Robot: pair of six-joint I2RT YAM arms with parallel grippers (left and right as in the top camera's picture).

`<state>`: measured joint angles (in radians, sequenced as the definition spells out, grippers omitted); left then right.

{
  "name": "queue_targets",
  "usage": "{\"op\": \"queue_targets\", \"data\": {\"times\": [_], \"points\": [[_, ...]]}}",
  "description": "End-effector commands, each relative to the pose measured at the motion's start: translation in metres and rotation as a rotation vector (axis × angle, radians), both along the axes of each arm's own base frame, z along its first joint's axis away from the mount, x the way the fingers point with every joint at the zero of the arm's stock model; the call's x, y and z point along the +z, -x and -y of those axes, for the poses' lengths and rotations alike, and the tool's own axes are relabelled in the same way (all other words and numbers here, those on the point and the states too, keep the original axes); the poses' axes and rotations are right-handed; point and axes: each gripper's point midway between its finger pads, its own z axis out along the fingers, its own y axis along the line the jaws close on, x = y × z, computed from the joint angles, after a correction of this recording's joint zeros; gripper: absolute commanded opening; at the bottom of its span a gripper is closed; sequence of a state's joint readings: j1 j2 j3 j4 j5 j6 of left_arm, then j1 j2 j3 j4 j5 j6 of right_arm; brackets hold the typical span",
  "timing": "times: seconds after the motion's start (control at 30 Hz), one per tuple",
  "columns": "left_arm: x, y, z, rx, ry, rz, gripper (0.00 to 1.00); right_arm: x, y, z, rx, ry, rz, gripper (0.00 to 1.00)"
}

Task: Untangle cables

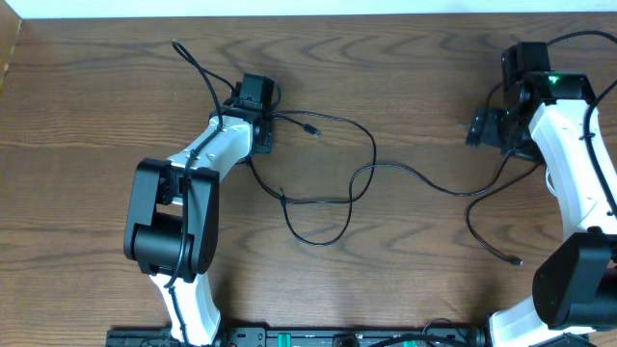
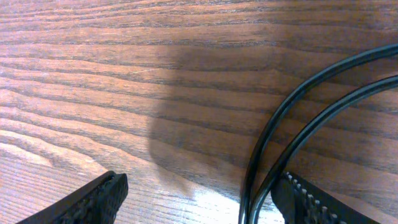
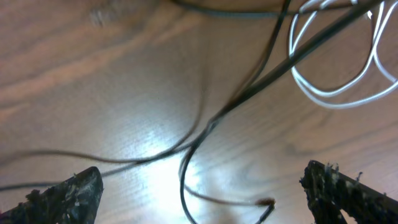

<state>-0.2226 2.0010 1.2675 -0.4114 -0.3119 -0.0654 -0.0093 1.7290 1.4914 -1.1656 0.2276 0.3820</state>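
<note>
Left pincer [image 2: 199,186] apart, gripping nothing; two black cable strands [image 2: 297,92] just inside its right finger. Right pincer [image 3: 202,180] apart; black cable [image 3: 292,59] between fingers, white cable [image 3: 339,104] ahead-right.

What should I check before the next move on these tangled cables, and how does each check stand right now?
1. Left gripper open: ok, fingers wide apart.
2. Black cables inside its span: ok, two strands lie between the fingers, ungripped.
3. Right gripper open: ok, nothing held.
4. White cable free: not ok, a black strand crosses its loops.
5. Black cables separated: not ok, overhead shows them crossing.
6. Which cable each strand belongs to: cannot tell from wrist views.
</note>
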Motion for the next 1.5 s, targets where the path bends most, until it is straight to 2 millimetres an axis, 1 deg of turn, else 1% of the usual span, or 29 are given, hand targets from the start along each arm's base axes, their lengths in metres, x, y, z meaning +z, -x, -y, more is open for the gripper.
{"op": "queue_targets", "data": {"times": [0.0, 0.03, 0.07, 0.1, 0.13, 0.17, 0.2, 0.23, 0.27, 0.3, 0.33, 0.37, 0.4, 0.43, 0.47, 0.5, 0.53, 0.57, 0.63, 0.7, 0.8, 0.83, 0.9, 0.97, 1.1, 1.23, 1.37, 1.47], "points": [[-0.001, 0.003, 0.006, 0.009, 0.048, -0.003, 0.81, 0.010, -0.022, -0.030, 0.078, -0.167, 0.096, 0.99], [-0.001, 0.003, 0.006, 0.009, 0.048, -0.003, 0.80, 0.012, -0.031, -0.045, 0.115, -0.251, 0.136, 0.99], [-0.001, 0.003, 0.006, 0.009, 0.048, -0.003, 0.80, 0.020, -0.048, -0.069, 0.184, -0.370, 0.215, 0.99], [-0.001, 0.003, 0.006, 0.009, 0.048, -0.003, 0.80, 0.022, -0.052, -0.076, 0.200, -0.409, 0.234, 0.99], [-0.001, 0.003, 0.006, 0.009, 0.048, -0.003, 0.80, 0.027, -0.060, -0.095, 0.246, -0.493, 0.279, 0.98], [-0.001, 0.002, 0.006, 0.009, 0.048, -0.002, 0.80, 0.030, -0.066, -0.108, 0.282, -0.546, 0.311, 0.97], [-0.001, 0.002, 0.006, 0.009, 0.048, -0.002, 0.80, 0.034, -0.071, -0.124, 0.328, -0.600, 0.344, 0.86], [-0.001, 0.002, 0.006, 0.009, 0.049, 0.000, 0.80, 0.035, -0.074, -0.140, 0.364, -0.625, 0.368, 0.59], [-0.001, 0.001, 0.006, 0.009, 0.049, 0.002, 0.80, 0.033, -0.074, -0.149, 0.379, -0.626, 0.374, 0.37], [-0.001, 0.001, 0.006, 0.009, 0.049, 0.004, 0.81, 0.031, -0.075, -0.155, 0.391, -0.627, 0.380, 0.28], [-0.001, 0.001, 0.006, 0.009, 0.050, 0.005, 0.80, 0.027, -0.074, -0.167, 0.406, -0.636, 0.383, 0.17], [0.000, 0.001, 0.006, 0.009, 0.050, 0.006, 0.80, 0.023, -0.072, -0.177, 0.413, -0.645, 0.379, 0.10], [0.000, 0.000, 0.006, 0.009, 0.050, 0.007, 0.80, 0.020, -0.069, -0.183, 0.421, -0.651, 0.374, 0.09], [0.000, 0.000, 0.006, 0.009, 0.051, 0.009, 0.81, 0.013, -0.064, -0.200, 0.450, -0.664, 0.370, 0.04], [0.000, 0.000, 0.006, 0.009, 0.051, 0.009, 0.81, 0.008, -0.061, -0.211, 0.460, -0.673, 0.371, 0.03], [0.000, 0.000, 0.006, 0.009, 0.050, 0.008, 0.81, 0.004, -0.059, -0.219, 0.459, -0.679, 0.371, 0.04], [0.000, 0.000, 0.006, 0.009, 0.050, 0.008, 0.81, -0.005, -0.055, -0.230, 0.438, -0.688, 0.370, 0.06], [0.000, 0.000, 0.006, 0.009, 0.050, 0.008, 0.81, -0.009, -0.053, -0.235, 0.422, -0.694, 0.366, 0.09], [0.000, 0.000, 0.006, 0.009, 0.050, 0.008, 0.81, -0.026, -0.043, -0.246, 0.330, -0.704, 0.341, 0.20], [0.000, 0.000, 0.006, 0.009, 0.050, 0.008, 0.81, -0.043, -0.033, -0.252, 0.256, -0.683, 0.322, 0.26], [0.000, 0.000, 0.006, 0.009, 0.050, 0.008, 0.81, -0.062, -0.021, -0.257, 0.182, -0.639, 0.310, 0.28], [0.000, 0.000, 0.006, 0.009, 0.050, 0.008, 0.81, -0.070, -0.013, -0.259, 0.162, -0.621, 0.300, 0.27], [0.000, 0.000, 0.006, 0.009, 0.050, 0.008, 0.81, -0.082, 0.000, -0.264, 0.151, -0.573, 0.285, 0.31], [0.000, 0.000, 0.006, 0.009, 0.050, 0.008, 0.81, -0.086, 0.006, -0.268, 0.168, -0.537, 0.291, 0.32], [0.000, 0.000, 0.006, 0.009, 0.050, 0.008, 0.81, -0.086, 0.011, -0.275, 0.175, -0.510, 0.303, 0.32], [0.000, 0.000, 0.006, 0.009, 0.050, 0.008, 0.81, -0.086, 0.015, -0.278, 0.180, -0.464, 0.326, 0.29], [0.000, 0.000, 0.006, 0.009, 0.051, 0.008, 0.81, -0.087, 0.016, -0.276, 0.137, -0.412, 0.358, 0.30], [0.000, 0.000, 0.006, 0.009, 0.051, 0.008, 0.81, -0.088, 0.019, -0.278, 0.132, -0.395, 0.368, 0.33]]}}
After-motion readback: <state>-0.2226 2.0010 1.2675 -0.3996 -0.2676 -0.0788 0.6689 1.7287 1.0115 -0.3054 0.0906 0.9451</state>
